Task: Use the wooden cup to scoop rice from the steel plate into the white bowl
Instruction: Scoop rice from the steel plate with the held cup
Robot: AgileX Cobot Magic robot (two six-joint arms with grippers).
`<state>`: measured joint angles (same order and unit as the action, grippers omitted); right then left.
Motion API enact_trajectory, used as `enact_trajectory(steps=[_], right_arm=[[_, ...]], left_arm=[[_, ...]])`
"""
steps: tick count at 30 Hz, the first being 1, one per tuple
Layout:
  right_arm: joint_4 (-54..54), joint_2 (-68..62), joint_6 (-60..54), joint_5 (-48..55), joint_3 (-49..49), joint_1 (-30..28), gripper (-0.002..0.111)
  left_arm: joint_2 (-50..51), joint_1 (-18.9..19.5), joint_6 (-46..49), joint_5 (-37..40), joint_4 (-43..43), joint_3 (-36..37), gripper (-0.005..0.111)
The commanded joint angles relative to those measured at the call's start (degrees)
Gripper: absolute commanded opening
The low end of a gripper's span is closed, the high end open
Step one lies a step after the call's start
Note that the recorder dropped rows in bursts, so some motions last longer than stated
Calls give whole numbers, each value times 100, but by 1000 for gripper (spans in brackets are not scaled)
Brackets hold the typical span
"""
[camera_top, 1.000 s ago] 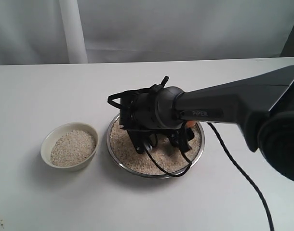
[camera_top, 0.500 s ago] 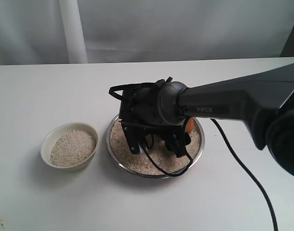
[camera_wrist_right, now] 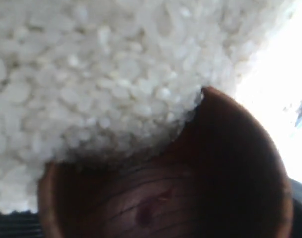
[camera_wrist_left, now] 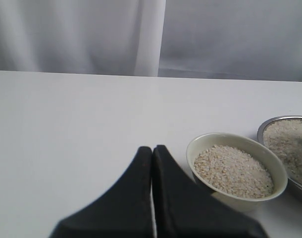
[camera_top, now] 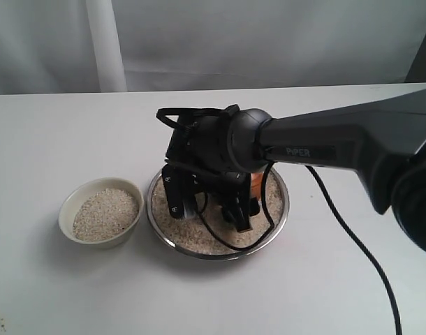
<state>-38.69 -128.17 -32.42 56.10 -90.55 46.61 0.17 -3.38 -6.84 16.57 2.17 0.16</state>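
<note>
Right claw (camera_top: 211, 206) spread wide around the wooden cup (camera_wrist_right: 205, 163), cup mouth tipped into the rice (camera_wrist_right: 91, 74) heaped on the steel plate (camera_top: 199, 252). White bowl (camera_top: 68, 203), itself holding rice, just beside the plate's left rim without touching it. Open table (camera_top: 59, 125) all round both dishes. Right arm stretched in from the right, wrist bent down over the plate's middle. Left claw (camera_wrist_left: 152, 154) pinched together, empty, near the bowl.
</note>
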Motion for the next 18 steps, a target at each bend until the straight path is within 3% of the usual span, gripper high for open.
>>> enact_trajectory(steps=[1,18], right_arm=[[569,-3,-76,-401,-91,27,0],[1501,-3,-62,-966,-91,15,0]], left_arm=[[-17,-24,-26,-21,-27,-16,0],[-17,-24,-11,-21,-27,-16,0]])
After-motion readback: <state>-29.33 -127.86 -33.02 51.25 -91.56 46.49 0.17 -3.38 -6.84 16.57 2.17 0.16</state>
